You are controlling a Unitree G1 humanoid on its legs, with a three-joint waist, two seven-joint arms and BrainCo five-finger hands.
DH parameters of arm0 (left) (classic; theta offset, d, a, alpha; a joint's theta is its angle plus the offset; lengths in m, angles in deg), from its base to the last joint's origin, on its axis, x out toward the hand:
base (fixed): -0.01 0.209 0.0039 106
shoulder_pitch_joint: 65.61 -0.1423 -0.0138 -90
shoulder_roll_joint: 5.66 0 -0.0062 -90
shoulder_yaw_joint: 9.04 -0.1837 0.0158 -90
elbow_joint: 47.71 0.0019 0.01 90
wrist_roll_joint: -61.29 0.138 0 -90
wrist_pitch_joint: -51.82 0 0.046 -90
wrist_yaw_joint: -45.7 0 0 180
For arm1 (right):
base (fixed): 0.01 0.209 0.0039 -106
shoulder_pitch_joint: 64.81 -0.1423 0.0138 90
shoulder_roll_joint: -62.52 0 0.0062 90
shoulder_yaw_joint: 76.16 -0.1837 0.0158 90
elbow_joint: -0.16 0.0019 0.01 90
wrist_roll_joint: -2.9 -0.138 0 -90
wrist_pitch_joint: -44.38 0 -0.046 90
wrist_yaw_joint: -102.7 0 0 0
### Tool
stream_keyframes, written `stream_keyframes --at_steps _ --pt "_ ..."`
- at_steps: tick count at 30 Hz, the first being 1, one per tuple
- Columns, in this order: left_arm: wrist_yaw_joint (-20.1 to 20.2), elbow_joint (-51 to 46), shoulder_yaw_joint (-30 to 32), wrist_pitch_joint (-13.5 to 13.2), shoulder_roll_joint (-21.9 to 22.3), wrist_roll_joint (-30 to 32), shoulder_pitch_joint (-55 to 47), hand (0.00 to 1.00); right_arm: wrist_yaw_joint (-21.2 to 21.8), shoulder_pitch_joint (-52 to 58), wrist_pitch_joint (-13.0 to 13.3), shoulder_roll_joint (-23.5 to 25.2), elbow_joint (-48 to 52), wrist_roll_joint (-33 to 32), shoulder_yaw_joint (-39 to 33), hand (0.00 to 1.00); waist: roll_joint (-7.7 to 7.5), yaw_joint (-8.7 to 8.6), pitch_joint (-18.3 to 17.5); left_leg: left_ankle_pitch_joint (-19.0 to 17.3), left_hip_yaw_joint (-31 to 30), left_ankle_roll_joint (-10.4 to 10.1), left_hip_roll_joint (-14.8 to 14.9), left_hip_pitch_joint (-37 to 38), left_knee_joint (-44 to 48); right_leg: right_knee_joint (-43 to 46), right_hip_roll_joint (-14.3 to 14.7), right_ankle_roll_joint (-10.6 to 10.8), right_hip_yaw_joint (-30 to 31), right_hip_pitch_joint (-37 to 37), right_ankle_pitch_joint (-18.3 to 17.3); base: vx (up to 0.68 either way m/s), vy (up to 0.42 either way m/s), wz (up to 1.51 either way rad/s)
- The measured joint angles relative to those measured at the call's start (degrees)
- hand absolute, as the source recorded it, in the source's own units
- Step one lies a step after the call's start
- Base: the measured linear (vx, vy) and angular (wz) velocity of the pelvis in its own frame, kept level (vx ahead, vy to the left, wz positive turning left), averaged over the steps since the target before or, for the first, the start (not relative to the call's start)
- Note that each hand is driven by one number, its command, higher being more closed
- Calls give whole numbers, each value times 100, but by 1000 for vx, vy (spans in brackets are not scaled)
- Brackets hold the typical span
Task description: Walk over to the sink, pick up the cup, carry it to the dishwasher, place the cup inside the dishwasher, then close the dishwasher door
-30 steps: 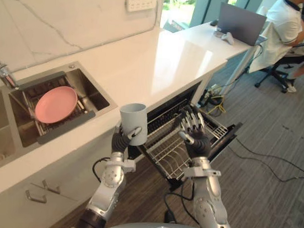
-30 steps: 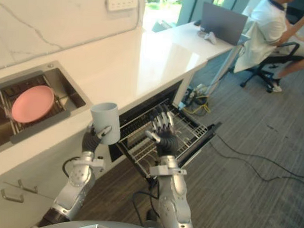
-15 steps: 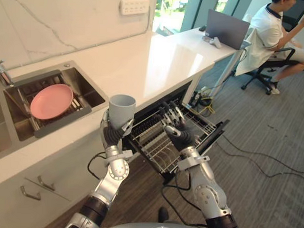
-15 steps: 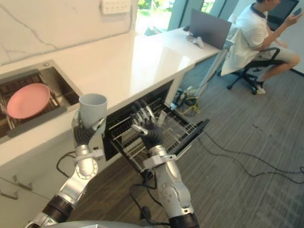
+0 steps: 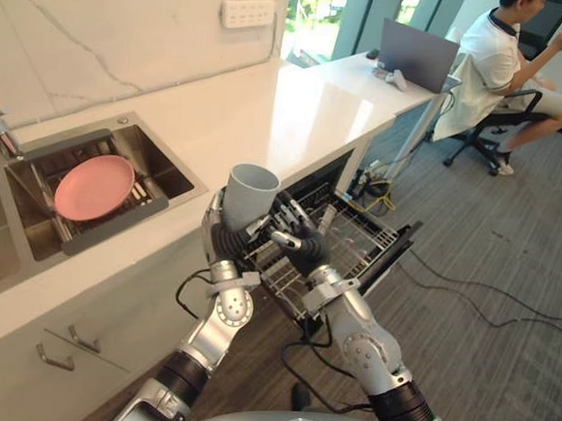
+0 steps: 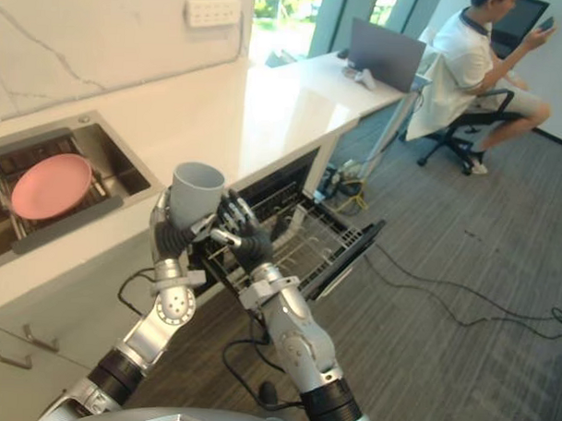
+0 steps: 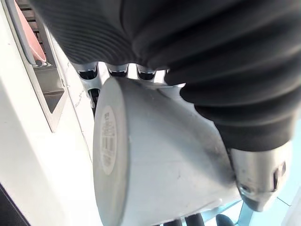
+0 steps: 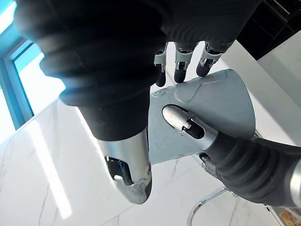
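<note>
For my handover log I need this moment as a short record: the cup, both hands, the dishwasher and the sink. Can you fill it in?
cup: grey, mouth up, held in the air by the open dishwasher
left hand: curled round the cup
right hand: open, fingers straight, tips at the cup's side
dishwasher: door down, wire rack pulled out
sink: pink plate inside
background: person seated

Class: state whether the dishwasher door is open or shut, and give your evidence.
Open: the dishwasher door is dropped down, and the wire rack is pulled out over it.
</note>
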Motion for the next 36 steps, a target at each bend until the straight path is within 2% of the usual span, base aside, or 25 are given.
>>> stream_keyframes --at_steps 11,16,24,25,27,34,35,36 --pt "-11 11 -313 47 -59 -3 4 100 -1008 -513 -64 -97 0 627 305 0 -69 -10 42 5 -108 -8 5 -26 0 -1 0 -9 -12 41 -8 3 3 3" --pt "-110 40 -386 133 -58 23 6 100 -1504 -885 -103 -39 -23 667 385 0 -65 21 46 6 -155 -8 10 -30 4 -5 -1 -15 -7 71 -15 -4 4 6" --pt "-837 46 -569 701 -62 1009 11 100 -1996 -1145 -98 187 -369 628 687 0 -47 87 59 24 -326 -21 29 -102 87 -8 -9 -7 -45 136 -32 -22 -1 9" --pt "-866 46 -582 735 -62 1022 11 100 -2004 -1153 -94 201 -406 610 694 0 -47 85 59 24 -334 -21 30 -98 88 -8 -9 -8 -50 147 -33 -26 3 5" --pt "-985 42 -633 1028 -62 1103 24 100 -2221 -1258 -94 220 -481 542 816 0 -48 86 60 36 -373 -33 31 -105 90 -8 -10 -51 -64 159 -64 -31 4 6" --pt "-1209 28 -763 1392 -64 1124 229 100 -2397 -1432 -100 220 -481 542 878 0 -47 107 60 80 -468 -55 54 -170 84 -12 -6 -46 -177 156 -65 -14 -7 7" --pt "-1226 22 -771 1417 -64 1124 234 100 -2434 -1446 -100 221 -480 541 890 100 -46 107 60 81 -470 -56 54 -175 84 -17 -6 -42 -180 156 -63 0 0 0" --pt "-1238 17 -777 1434 -64 1124 234 100 -2445 -1451 -101 222 -480 542 894 100 -46 107 60 81 -471 -56 54 -176 84 -18 -6 -42 -181 156 -62 0 0 0"
